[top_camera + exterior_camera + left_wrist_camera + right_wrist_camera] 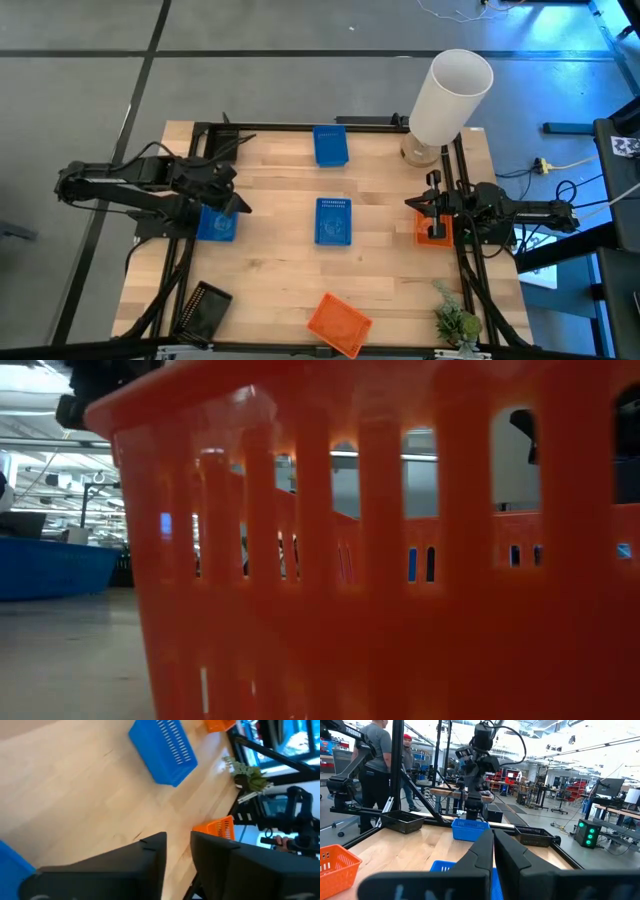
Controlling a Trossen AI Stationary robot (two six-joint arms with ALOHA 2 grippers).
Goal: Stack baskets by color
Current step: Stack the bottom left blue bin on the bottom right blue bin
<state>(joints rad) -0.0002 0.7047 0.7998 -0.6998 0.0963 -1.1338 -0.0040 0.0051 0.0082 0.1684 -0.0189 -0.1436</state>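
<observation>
We see the left gripper [232, 203] at the table's left side, fingers [150, 855] parted a little with nothing between them, well above a blue basket [216, 224]. The right gripper [421, 203] waits at the right edge, fingers pressed together and empty, beside an orange basket [433, 229]. Two more blue baskets lie mid-table [333, 221] and at the far edge [330, 145]; another orange basket [338, 324] and a black basket [204, 309] sit along the near edge.
</observation>
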